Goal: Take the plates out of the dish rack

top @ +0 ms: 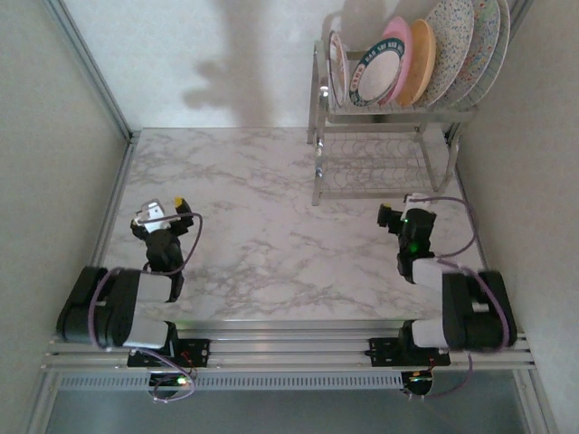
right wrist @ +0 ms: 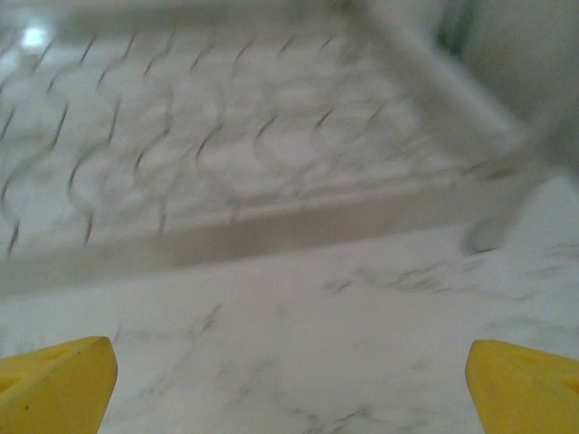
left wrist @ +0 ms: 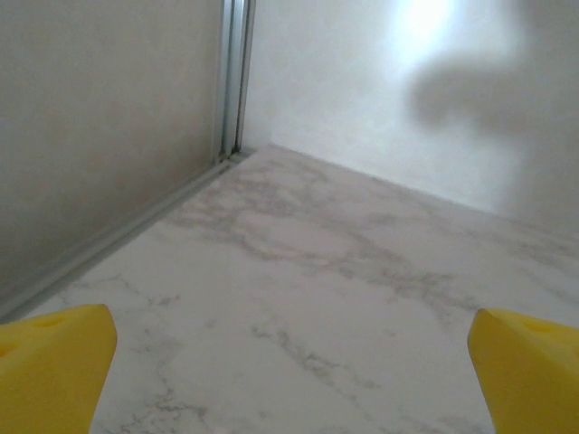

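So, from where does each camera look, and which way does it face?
Top external: above and behind the arm bases, looking down on the table, with the dish rack and plates far right; the left end effector and right end effector show.
Left wrist: low over the table, facing the far-left wall corner; yellow fingertips at the bottom corners.
Right wrist: low, facing the dish rack's lower tier; yellow fingertips likewise.
Shared: top external and right wrist both show that lower tier.

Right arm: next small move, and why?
Probably lift the right gripper toward the upper tier of the dish rack: the plates all stand up there, while its open fingers face the lower shelf.
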You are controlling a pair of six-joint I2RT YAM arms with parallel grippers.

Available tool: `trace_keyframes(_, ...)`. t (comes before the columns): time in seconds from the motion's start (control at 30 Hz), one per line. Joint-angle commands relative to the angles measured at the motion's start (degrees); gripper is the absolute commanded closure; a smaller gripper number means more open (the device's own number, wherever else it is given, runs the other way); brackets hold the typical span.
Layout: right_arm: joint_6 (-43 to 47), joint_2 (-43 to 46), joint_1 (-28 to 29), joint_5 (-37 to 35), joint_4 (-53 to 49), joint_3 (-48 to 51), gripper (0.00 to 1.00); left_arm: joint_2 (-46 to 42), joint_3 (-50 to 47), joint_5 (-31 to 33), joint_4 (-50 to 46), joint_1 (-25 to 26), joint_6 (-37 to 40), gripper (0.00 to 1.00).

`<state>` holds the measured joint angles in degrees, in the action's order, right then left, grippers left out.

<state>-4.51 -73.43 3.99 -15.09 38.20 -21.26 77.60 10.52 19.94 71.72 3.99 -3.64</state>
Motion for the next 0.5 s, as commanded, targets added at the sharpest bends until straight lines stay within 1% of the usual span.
trace_keyframes(0.0,-3.0,14.0,0.3,-15.7,-9.5,-3.5,0.01,-8.1,2.8,8.9,-4.4,2.3,0.0,0.01)
trace_keyframes(0.07,-0.7,20.4,0.0,-20.7,-17.5,-11.4,0.01,-12.1,7.9,12.2,-10.4,3.4,-1.8,0.01)
trace_keyframes(0.13,1.8,22.3,0.0,-24.8,-25.9,-23.0,0.01,-14.6,15.8,13.9,-16.7,4.8,-3.0,0.01)
trace_keyframes(0.17,0.5,21.9,-0.1,-26.0,-32.7,-30.0,0.01,-14.9,19.5,14.3,-19.3,5.4,-3.3,0.01)
trace_keyframes(0.2,-2.9,20.6,-0.6,-25.7,-43.1,-39.2,0.01,-15.0,25.0,15.8,-24.2,6.0,-5.9,0.01)
trace_keyframes(0.23,-5.0,18.2,-0.7,-23.6,-52.7,-47.9,0.01,-14.6,32.2,17.1,-33.5,6.0,-12.5,0.01)
trace_keyframes(0.27,-8.3,16.5,-0.7,-23.4,-60.2,-53.7,0.01,-14.0,39.9,16.3,-47.1,5.9,-19.7,0.01)
trace_keyframes(0.3,-15.0,15.0,-1.0,-23.5,-65.9,-58.1,0.01,-12.5,48.0,11.6,-61.5,5.0,-24.5,0.01)
trace_keyframes(0.33,-17.0,14.7,-2.9,-17.2,-66.0,-59.7,0.01,-11.2,53.8,8.9,-70.9,4.6,-30.9,0.00)
trace_keyframes(0.37,-14.9,15.0,-5.1,-7.9,-64.2,-60.3,0.01,-10.4,55.1,4.9,-70.8,3.4,-34.7,0.00)
trace_keyframes(0.4,-13.5,14.5,-6.0,-2.4,-63.1,-61.6,0.01,-10.1,54.7,-5.8,-67.2,0.5,-36.8,0.01)
trace_keyframes(0.43,-13.5,13.1,-6.0,-1.6,-64.2,-64.2,0.01,-9.9,54.3,-12.9,-63.8,-1.0,-40.3,0.00)
trace_keyframes(0.47,-14.1,11.6,-6.1,-2.1,-66.2,-66.6,0.01,-9.5,54.8,-15.1,-62.7,-1.1,-42.0,0.01)
